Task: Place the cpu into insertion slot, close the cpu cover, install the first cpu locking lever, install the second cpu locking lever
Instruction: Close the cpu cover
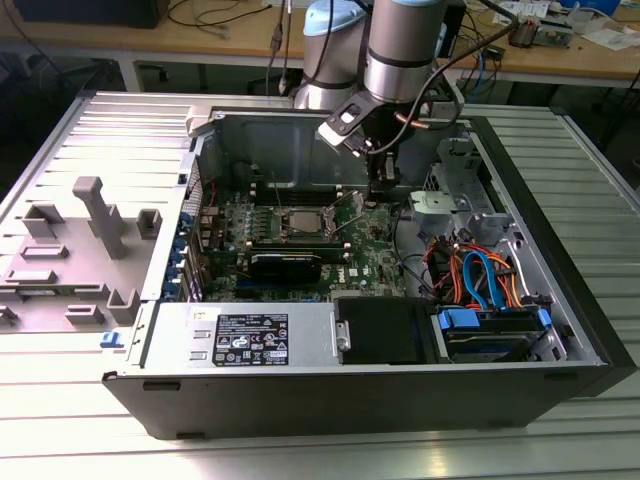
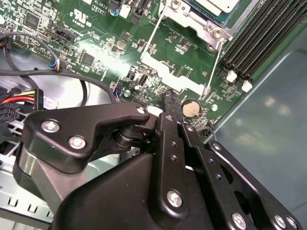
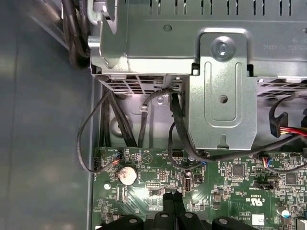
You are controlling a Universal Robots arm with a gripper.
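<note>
In the exterior view the green motherboard (image 1: 370, 245) lies in the open computer case. The insertion slot (image 1: 300, 222) shows a silvery square in its middle, which looks like the cpu. The cpu cover (image 1: 345, 208) stands tilted up at the slot's side toward the exterior view's right. My gripper (image 1: 383, 195) hangs just beyond that cover, low over the board. In the second wrist view the fingers are pressed together at the gripper (image 2: 168, 98), with nothing seen between them. The cover's bright plate (image 2: 165, 72) and two thin lever rods (image 2: 152, 36) lie ahead of it, then the slot's metal rim (image 2: 204, 26).
A coin battery (image 2: 191, 109) sits on the board close to the fingertips. Long black memory slots (image 2: 259, 38) run beside the socket. A grey metal drive cage (image 3: 220, 96) with black cables (image 3: 177, 124) stands over the board's edge. A black graphics card (image 1: 285, 265) and the power supply (image 1: 240, 335) lie nearer.
</note>
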